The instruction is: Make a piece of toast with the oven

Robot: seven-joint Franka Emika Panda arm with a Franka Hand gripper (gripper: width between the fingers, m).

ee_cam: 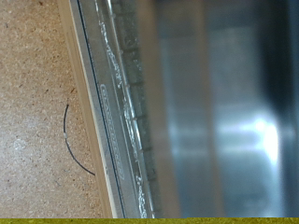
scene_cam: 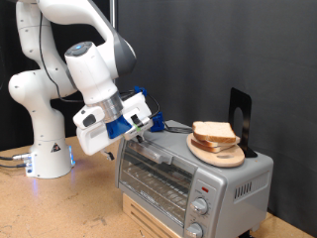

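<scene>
While unseen by the wrist view, gripper (scene_cam: 149,132), open, at oven (scene_cam: 188,177) top, toast (scene_cam: 213,132) beyond.

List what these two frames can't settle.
- Oven inside: exterior view, too small behind glass; wrist view blurred.
- Oven bottom: cut by the exterior view's bottom edge.
- Bread slice count on the plate: too small.
</scene>
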